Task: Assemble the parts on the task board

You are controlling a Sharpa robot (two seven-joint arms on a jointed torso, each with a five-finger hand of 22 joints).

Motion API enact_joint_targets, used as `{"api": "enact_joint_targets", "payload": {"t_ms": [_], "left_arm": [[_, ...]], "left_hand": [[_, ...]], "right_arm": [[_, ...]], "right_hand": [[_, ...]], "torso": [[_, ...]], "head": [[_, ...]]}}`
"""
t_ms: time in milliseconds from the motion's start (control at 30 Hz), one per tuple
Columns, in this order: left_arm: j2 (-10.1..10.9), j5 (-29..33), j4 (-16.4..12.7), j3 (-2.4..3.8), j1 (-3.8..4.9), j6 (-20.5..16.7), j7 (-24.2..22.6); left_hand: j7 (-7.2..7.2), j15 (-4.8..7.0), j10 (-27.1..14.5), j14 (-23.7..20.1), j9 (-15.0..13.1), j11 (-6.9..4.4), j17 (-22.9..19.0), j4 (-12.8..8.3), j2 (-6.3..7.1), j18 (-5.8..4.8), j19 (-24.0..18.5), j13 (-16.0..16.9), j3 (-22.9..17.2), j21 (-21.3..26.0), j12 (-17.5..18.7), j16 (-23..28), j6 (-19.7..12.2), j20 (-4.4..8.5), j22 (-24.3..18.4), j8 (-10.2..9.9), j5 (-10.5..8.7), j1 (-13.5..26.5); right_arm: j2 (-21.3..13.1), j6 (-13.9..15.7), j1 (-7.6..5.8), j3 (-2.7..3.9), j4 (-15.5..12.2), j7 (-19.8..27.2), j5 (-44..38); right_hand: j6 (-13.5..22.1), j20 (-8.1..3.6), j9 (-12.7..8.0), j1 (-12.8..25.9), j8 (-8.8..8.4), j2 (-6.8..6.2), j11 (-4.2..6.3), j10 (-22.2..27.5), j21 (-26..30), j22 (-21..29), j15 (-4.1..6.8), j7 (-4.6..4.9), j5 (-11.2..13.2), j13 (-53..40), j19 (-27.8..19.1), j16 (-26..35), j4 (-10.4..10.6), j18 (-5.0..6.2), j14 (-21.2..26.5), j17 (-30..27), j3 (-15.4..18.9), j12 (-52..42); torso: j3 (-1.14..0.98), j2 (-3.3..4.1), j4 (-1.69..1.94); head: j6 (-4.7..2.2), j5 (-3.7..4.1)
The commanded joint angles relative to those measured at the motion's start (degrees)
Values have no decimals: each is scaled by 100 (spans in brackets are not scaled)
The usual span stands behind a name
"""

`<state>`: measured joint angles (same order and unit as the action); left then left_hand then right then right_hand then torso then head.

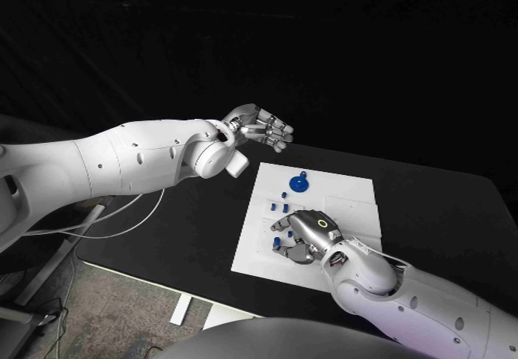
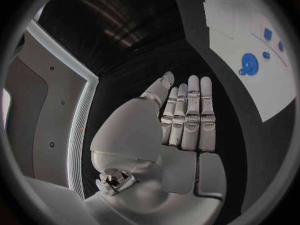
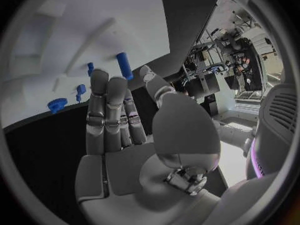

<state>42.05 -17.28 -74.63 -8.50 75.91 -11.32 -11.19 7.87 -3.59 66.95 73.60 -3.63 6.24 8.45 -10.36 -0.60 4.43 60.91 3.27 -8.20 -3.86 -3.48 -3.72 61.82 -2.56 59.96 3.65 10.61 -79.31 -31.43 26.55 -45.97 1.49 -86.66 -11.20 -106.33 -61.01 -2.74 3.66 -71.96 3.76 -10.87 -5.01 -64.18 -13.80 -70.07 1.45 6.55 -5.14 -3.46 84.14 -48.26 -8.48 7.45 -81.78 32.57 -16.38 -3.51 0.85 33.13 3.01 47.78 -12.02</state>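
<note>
Task board (image 1: 346,196) mid-table (image 1: 453,209), parts (image 1: 298,182) on it, right hand (image 1: 307,233) over board

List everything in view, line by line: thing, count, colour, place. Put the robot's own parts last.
table: one, black, under everything.
task board: one, white, in the middle of the table.
round gear-like part: one, blue, on the board's far end.
small parts: several, blue, on the board between the gear-like part and the right hand; exact count hard to tell.
cables: a few, white, hanging from the robot's left arm.
left hand: one, silver, raised above the table's far left, beyond the board, fingers straight, holding nothing.
right hand: one, silver, low over the board's near end; the wrist view shows its fingers straight and holding nothing.
</note>
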Motion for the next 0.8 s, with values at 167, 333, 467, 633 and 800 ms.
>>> {"api": "enact_joint_targets", "payload": {"t_ms": [167, 333, 467, 633, 800], "left_arm": [[30, 37, -16, 3, 8, 50, -34], [59, 37, -16, 0, 8, 39, -32], [79, 38, -6, -8, 8, 31, -33], [88, 53, 10, -34, 6, 41, -37], [93, 67, 21, -67, 3, 50, -45]], "left_hand": [[-4, -15, -16, 34, 1, -1, 7, 47, 20, 103, 25, 0, 2, -1, 12, 16, -46, -1, -6, 3, -5, -38], [-4, -15, -16, 34, 1, -1, 7, 47, 20, 103, 25, 0, 2, -1, 12, 16, -46, -1, -6, 3, -5, -38], [-5, -15, -15, 34, 1, -2, 9, 79, 40, 102, 31, 1, -2, -4, 11, 16, -46, -1, -55, 4, -11, -57], [-6, -15, -12, 37, 1, -3, 10, 90, 42, 101, 35, 1, 1, -3, 11, 15, -45, -2, -63, 3, -9, -49], [-6, -15, -12, 37, 1, -3, 10, 90, 42, 101, 35, 1, 1, -3, 11, 15, -45, -2, -63, 3, -9, -49]], "right_arm": [[-437, 354, -2, 177, -417, 392, 1065], [-869, 217, -12, 535, -710, 418, 2119], [-1306, -207, -111, 857, -856, 262, 2890], [-1753, -1239, -327, 1018, -819, -284, 3640], [-2036, -2064, -449, 1066, -686, -1096, 4165]], "right_hand": [[-7, 21, -8, -97, -19, 94, 32, -191, -14, 52, -8, 59, -245, -7, 193, -44, 513, 90, -14, -23, 826, 12], [-239, -74, 2, -55, -15, 413, 219, -893, -99, 42, 111, -49, -132, -55, 217, -66, 606, 32, -78, -4, 740, -21], [-490, -275, 28, 72, -4, 515, 538, -1929, -315, -16, 316, -192, -140, -478, 225, -95, 565, -142, -105, 66, 659, -204], [-543, -425, 81, 368, -15, 715, 686, -1074, -996, -221, 425, -279, -255, -3688, 228, -356, 656, -349, -98, 420, 794, -2770], [-576, -427, 225, 655, -5, 658, 708, -878, -1318, -354, 422, -304, 181, -4758, 237, -750, 934, -332, -3, 927, 244, -3840]], "torso": [[-5, -6, -19], [-6, -19, -36], [-18, -45, -77], [-35, -70, -123], [-52, -92, -163]], "head": [[-36, 139], [-48, 256], [-64, 405], [-58, 549], [-59, 655]]}}
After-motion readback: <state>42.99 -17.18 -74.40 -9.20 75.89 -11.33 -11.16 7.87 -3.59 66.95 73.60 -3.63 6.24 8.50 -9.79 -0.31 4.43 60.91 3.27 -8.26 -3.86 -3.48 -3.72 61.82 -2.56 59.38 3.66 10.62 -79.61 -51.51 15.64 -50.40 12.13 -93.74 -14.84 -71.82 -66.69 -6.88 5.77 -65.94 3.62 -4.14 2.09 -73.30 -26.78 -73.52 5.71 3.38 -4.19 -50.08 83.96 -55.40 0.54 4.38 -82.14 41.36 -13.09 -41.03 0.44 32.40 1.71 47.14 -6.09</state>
